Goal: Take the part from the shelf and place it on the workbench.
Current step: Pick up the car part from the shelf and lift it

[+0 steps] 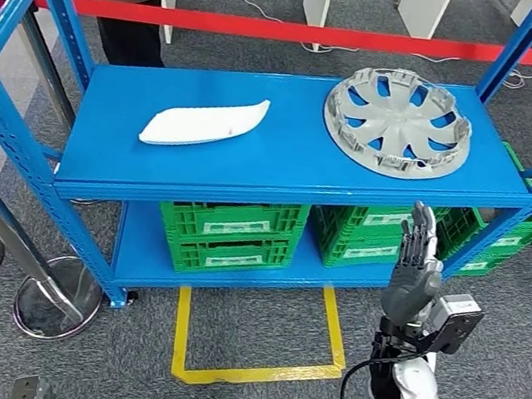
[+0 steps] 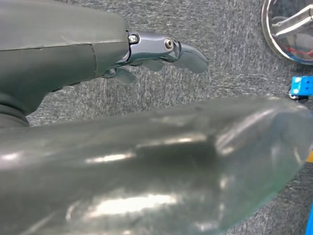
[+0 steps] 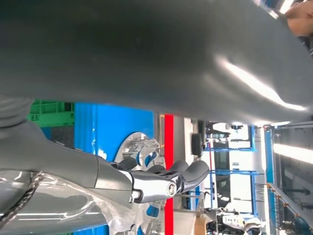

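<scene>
Fig.: reach phase, near to far. Right hand (image 1: 415,269) raised in front of the shelf edge (image 1: 287,195), fingers (image 3: 191,172) extended and apart, holding nothing. Left hand (image 2: 162,51) hangs low over grey carpet, fingers roughly straight, nothing in it. Just beyond and above the right hand: wheel cover (image 1: 398,121), lying flat on the top shelf, apart from the fingers. Farther off to the hand's left: white curved part (image 1: 204,122), also flat on the shelf. Below the shelf board: green crates (image 1: 230,234). Behind: red tape and a person. Risks (est.): hand rising under the shelf lip could strike it; a thin, flat cover gives little purchase, so fingers may slide it backward instead of lifting.
</scene>
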`<action>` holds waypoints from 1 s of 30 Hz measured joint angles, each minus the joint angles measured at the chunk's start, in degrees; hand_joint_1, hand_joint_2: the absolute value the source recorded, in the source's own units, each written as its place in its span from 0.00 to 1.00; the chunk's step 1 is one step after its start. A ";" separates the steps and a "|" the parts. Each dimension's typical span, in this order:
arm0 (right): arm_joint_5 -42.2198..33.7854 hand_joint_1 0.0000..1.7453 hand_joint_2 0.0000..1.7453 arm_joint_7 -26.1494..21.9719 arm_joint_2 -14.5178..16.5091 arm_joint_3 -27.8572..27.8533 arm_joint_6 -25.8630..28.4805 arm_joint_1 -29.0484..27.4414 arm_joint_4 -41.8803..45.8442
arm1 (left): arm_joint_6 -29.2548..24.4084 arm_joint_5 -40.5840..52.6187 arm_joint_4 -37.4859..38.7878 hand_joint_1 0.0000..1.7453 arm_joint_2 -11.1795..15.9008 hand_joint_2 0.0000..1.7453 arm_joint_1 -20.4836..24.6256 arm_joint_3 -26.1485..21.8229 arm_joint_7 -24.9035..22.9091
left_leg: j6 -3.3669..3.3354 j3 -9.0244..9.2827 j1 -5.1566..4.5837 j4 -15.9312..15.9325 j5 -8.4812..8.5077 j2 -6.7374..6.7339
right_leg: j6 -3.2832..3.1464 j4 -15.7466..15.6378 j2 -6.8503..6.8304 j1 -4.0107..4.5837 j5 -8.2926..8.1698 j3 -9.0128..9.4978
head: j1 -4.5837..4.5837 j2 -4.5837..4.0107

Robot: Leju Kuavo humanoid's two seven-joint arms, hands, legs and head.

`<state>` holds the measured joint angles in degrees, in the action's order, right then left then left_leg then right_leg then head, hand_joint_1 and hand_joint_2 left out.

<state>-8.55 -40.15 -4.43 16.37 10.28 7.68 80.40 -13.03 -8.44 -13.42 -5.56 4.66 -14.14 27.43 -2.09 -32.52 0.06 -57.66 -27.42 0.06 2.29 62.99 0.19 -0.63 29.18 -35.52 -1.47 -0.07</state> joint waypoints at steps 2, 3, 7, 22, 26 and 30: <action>0.03 0.00 0.00 -0.01 0.01 0.01 -0.02 0.14 0.00 | 0.00 0.01 0.00 0.00 0.00 0.00 0.00 0.00 0.00 | 0.43 -0.08 -0.20 -0.26 -0.19 0.00 | -0.34 -5.13 -0.16 0.14 -1.28 2.67 | 0.06 0.00; 0.04 0.00 0.00 0.00 0.02 0.01 -0.01 0.15 -0.01 | 0.00 0.01 0.00 0.00 0.00 0.00 0.00 0.00 0.00 | 0.65 -0.20 -0.29 -0.34 -0.19 -0.01 | -0.48 -5.67 -0.14 0.24 -1.00 3.01 | 0.08 0.00; 0.07 0.00 0.00 -0.02 0.03 -0.06 0.00 0.11 -0.01 | 0.00 0.01 -0.02 0.00 0.05 0.00 0.03 0.00 0.00 | 1.80 -1.29 -0.16 -3.08 -2.21 0.03 | -1.50 -6.11 -0.10 -0.20 -1.12 3.31 | 0.22 0.00; 0.12 0.00 0.00 -0.02 0.24 -0.16 -0.02 0.11 -0.01 | 0.00 0.01 -0.02 0.00 0.05 0.00 -0.01 0.02 0.00 | 0.53 -1.46 0.26 -0.63 0.73 0.09 | 0.18 -4.12 0.26 -0.13 1.46 3.06 | 0.23 -0.01; 0.08 0.00 0.00 -0.01 0.28 -0.22 -0.02 -0.04 -0.05 | -0.07 0.01 -0.02 0.00 0.10 0.00 0.03 0.02 0.00 | -0.23 -1.25 0.20 -0.49 0.58 0.04 | 0.70 9.76 0.14 -0.14 7.06 -4.05 | 0.10 -0.01; 0.04 0.00 0.00 -0.01 0.28 -0.27 -0.01 -0.05 -0.09 | -0.07 0.00 -0.02 0.00 0.04 0.00 -0.02 0.02 0.00 | -0.07 -0.54 0.09 -0.51 0.12 0.10 | 0.23 2.01 0.05 -0.07 0.81 -1.21 | 0.07 0.00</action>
<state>-8.50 -40.15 -4.15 16.10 10.27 7.63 80.31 -13.09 -8.44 -13.44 -5.52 4.64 -14.12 27.43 -2.17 -33.06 0.15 -58.17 -27.30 0.16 2.52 65.00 0.23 -0.69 30.00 -36.74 -1.40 -0.07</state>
